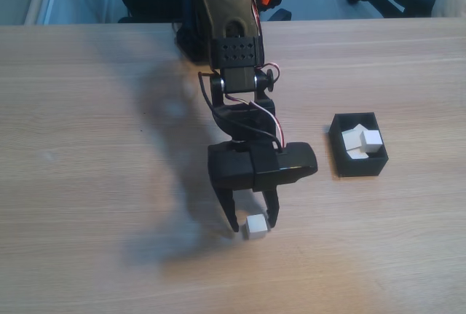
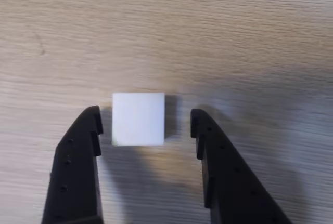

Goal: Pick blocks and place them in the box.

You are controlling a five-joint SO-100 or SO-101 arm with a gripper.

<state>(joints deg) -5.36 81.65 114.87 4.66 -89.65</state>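
Fixed view: arm reaches fwd over the wooden table (image 1: pixel 87 110), gripper (image 1: pixel 253 221) pointed down w/ fingertips at table level, straddling one white block (image 1: pixel 255 226). Block sits on the table, near front edge of view, well apart from the box (image 1: pixel 357 167) off to the right.

Wrist view: gripper (image 2: pixel 144 125) jaws spread, not yet clamped. Block (image 2: pixel 138 118) lies between the fingers (image 2: pixel 88 130); left tip just beside or touching the block's side, cannot tell which. Right tip stands off w/ a visible gap. So block is off-centre toward left finger; closing should push it across a little before grip firms up. Block faces look roughly square to the fingers, good for flat contact.

Box holds other white blocks (image 1: pixel 360 141), piled loosely, one tilted; count approx 3, not certain.

Judgement: step in hand = grasp of the loose block. Next: close, lift clear, swing right, drop over box. Risk: block twisting during uneven closure.
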